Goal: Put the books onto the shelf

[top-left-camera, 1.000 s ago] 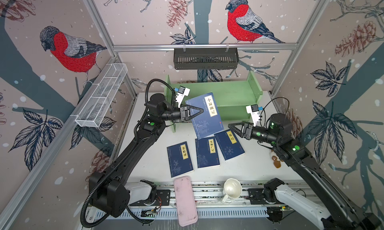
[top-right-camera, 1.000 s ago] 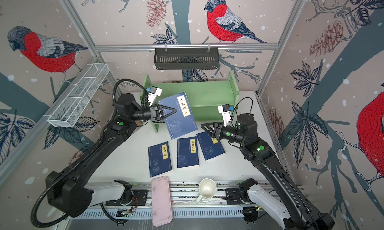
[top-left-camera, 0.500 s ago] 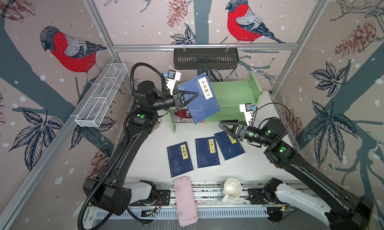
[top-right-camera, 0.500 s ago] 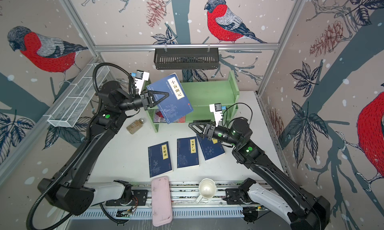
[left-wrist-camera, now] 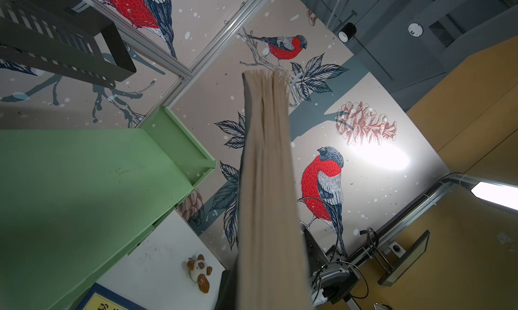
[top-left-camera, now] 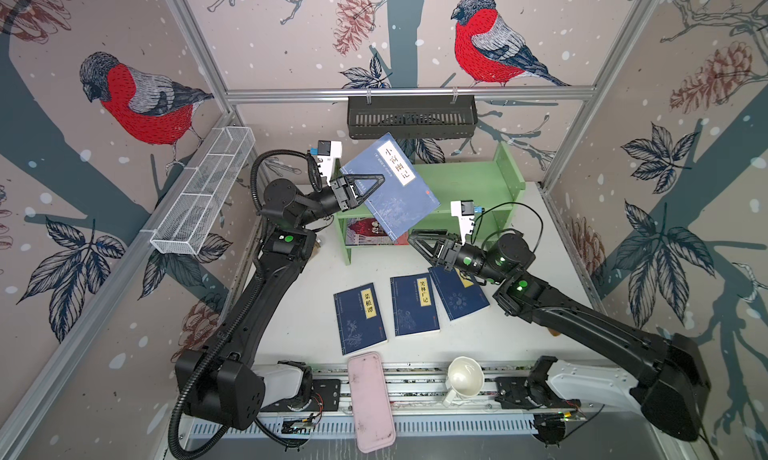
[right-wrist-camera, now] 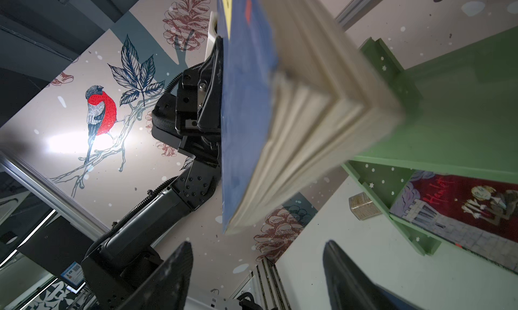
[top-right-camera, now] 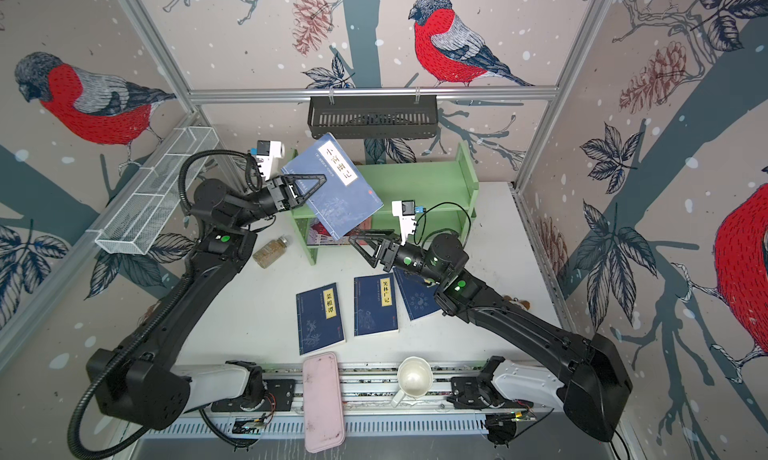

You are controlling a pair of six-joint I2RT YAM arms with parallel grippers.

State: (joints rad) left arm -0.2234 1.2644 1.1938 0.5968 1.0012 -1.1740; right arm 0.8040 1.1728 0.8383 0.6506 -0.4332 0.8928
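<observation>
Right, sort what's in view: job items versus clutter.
Job: navy book in the left gripper; three navy books on the table; red-and-grey book on the lower tier; green shelf.
Clutter: pink case, white cup, black basket, wire basket, jar, toy.

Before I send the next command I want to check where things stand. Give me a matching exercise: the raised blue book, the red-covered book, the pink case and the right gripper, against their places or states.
Things:
1. raised blue book
2. red-covered book
3. pink case
4. right gripper

Places or states:
A. lying on the lower tier of the shelf
B. open, holding nothing
C. clamped in the left gripper
D. lying across the front rail

Pairs: 1-C, 2-A, 3-D, 4-B
</observation>
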